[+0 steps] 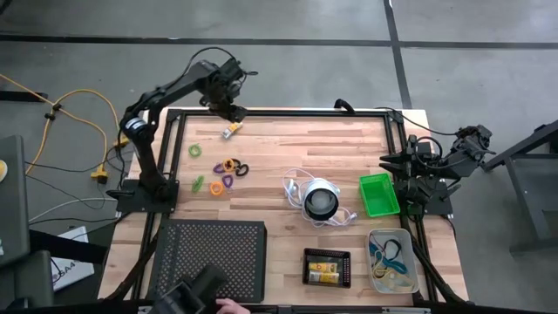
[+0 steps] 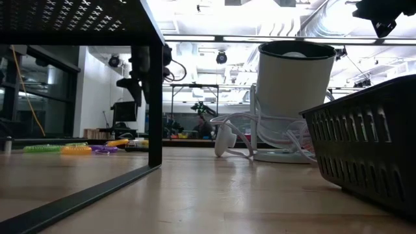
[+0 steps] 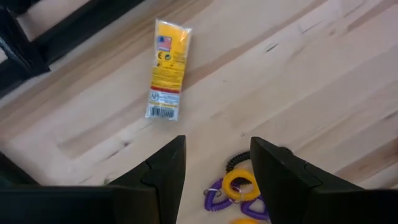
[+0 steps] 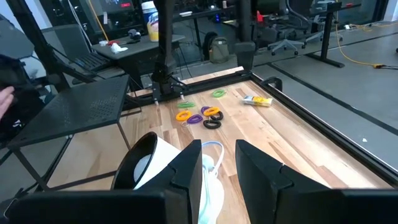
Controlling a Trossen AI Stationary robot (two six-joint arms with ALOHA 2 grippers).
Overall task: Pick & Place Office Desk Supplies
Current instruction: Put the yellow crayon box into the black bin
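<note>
The yellow pack (image 3: pixel 166 68) is lying flat on the table (image 1: pixel 288 148), just ahead of the left gripper (image 3: pixel 214 168). Its fingers are spread and empty, probably lining up a grab. Coiled loops (image 3: pixel 233 190) sit near it. The right gripper (image 4: pixel 217 171) is also parted, parked off by the green tray (image 1: pixel 378 194).
</note>
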